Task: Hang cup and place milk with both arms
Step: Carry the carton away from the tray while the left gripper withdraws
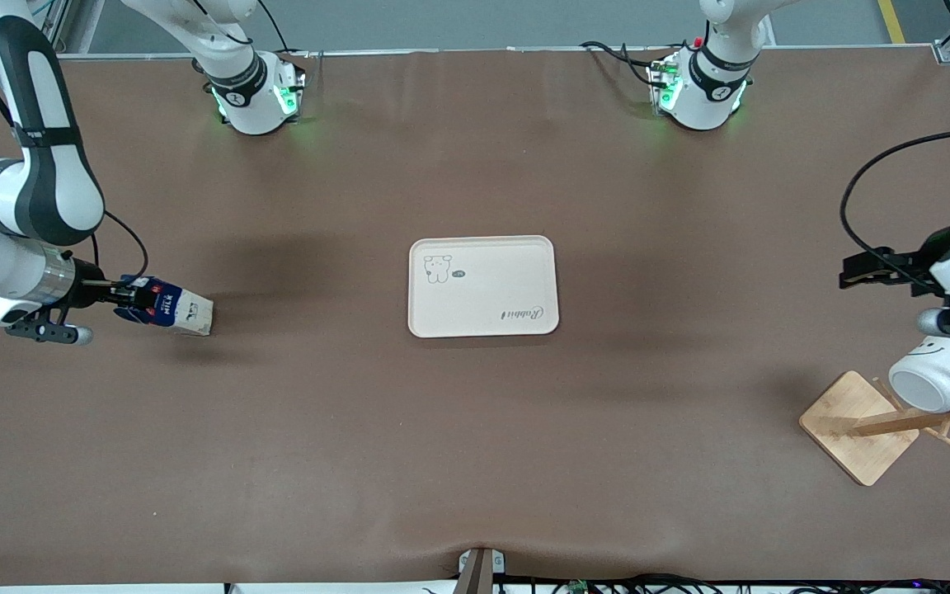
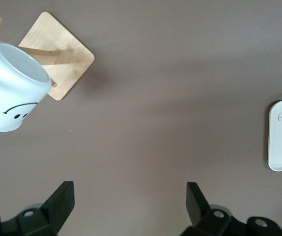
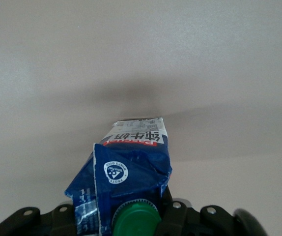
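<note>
The brown table (image 1: 475,462) is largely bare between its few things. One white tray (image 1: 482,286) lies flat near the middle, with open cloth on all four sides of it — toward the bases, toward the front camera, and toward each arm's end.

At the right arm's end, the right gripper (image 1: 116,299) is clenched on the top of the one milk carton (image 1: 168,307). The carton is tilted over, blue upper part in the fingers, white bottom end pointing toward the tray, and a dark shadow lies on the cloth under it. In the right wrist view the green cap (image 3: 137,221) sits between the black fingers, and the carton's bottom points away over plain cloth. A wide stretch of bare table separates carton and tray.

At the left arm's end stands one wooden rack (image 1: 879,425), its square base close to the table's edge, with thin pegs off a slanted post. The one cup (image 1: 933,378) hangs on a peg by its black handle, tipped, smiley side showing. The left gripper (image 1: 854,274) is released and holds nothing; it is in the air above the table just beside the rack, apart from the cup. In the left wrist view its two fingers (image 2: 62,199) stand wide over bare cloth, and a corner of the tray shows at the picture's edge.
</note>
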Robot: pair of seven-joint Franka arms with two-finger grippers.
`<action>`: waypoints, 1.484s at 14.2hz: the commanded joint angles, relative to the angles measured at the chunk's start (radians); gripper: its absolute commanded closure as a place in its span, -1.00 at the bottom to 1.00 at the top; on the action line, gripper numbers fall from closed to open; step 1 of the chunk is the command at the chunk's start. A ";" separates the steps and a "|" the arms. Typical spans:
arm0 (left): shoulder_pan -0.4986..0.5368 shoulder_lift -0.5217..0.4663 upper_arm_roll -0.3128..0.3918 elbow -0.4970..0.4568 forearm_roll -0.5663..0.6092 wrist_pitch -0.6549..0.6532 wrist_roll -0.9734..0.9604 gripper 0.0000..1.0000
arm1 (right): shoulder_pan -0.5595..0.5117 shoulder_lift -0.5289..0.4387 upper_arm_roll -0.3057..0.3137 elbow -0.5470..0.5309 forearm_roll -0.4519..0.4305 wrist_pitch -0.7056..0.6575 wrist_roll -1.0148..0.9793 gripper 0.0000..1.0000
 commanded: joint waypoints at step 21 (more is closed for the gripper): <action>-0.342 -0.344 0.369 -0.306 -0.104 0.157 -0.008 -1.00 | -0.032 -0.030 0.008 -0.099 -0.102 0.024 -0.001 -0.55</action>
